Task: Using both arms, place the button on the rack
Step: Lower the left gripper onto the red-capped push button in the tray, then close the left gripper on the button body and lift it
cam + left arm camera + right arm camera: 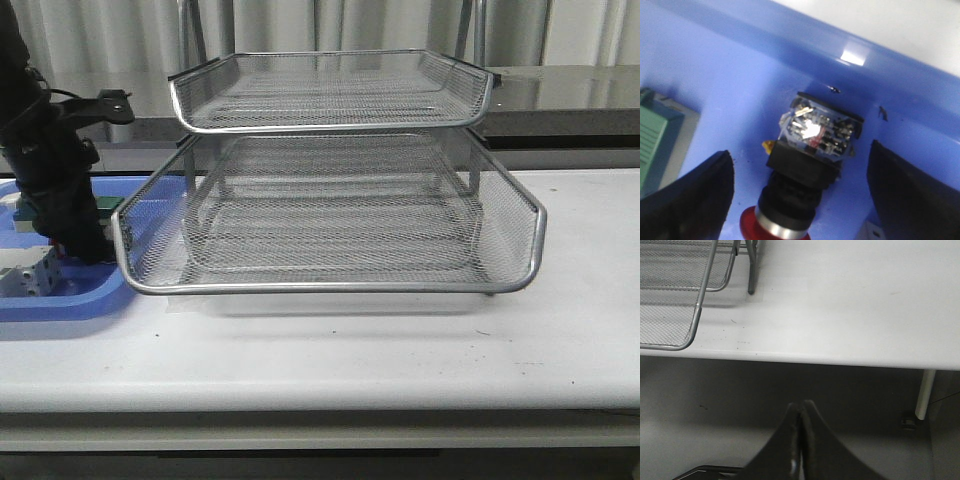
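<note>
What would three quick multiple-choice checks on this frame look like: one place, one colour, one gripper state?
1. Where does the button lie?
A. in the blue tray
B. on the rack's top tier
C. on the bare table

2. What colour is the button's head?
A. green
B. red
C. yellow

3. How is the right gripper?
A. open
B. shut on the button
C. shut, holding nothing

Answers: 1 A, blue plastic surrounds it in the left wrist view. 2 B, a red round head shows below the black collar. 3 C, its fingers meet with nothing between them.

one button [807, 165], one rack [330, 200], one blue tray [60, 300]
</note>
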Robot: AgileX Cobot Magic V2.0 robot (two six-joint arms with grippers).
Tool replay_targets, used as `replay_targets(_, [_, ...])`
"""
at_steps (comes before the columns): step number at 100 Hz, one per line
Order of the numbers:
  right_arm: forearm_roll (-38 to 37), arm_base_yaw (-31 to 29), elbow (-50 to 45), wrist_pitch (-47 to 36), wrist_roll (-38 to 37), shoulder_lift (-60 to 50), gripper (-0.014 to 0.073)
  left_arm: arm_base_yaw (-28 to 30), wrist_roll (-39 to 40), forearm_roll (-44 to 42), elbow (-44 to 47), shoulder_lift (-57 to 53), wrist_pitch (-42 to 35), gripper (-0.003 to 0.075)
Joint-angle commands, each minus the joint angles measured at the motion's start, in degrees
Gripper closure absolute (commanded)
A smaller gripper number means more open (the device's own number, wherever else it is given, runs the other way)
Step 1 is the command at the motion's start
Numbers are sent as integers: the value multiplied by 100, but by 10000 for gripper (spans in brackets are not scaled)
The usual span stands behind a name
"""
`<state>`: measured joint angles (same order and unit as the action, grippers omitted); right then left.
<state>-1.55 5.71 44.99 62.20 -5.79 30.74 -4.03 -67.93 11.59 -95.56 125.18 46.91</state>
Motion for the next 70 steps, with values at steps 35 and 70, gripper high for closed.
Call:
replay_targets(35, [-68, -10, 196, -284, -9, 15, 664, -94, 14, 181, -295, -178, -142, 185])
replay_targets(70, [-68, -10, 196, -284, -9, 15, 664, -94, 14, 181, -295, -170, -83, 185])
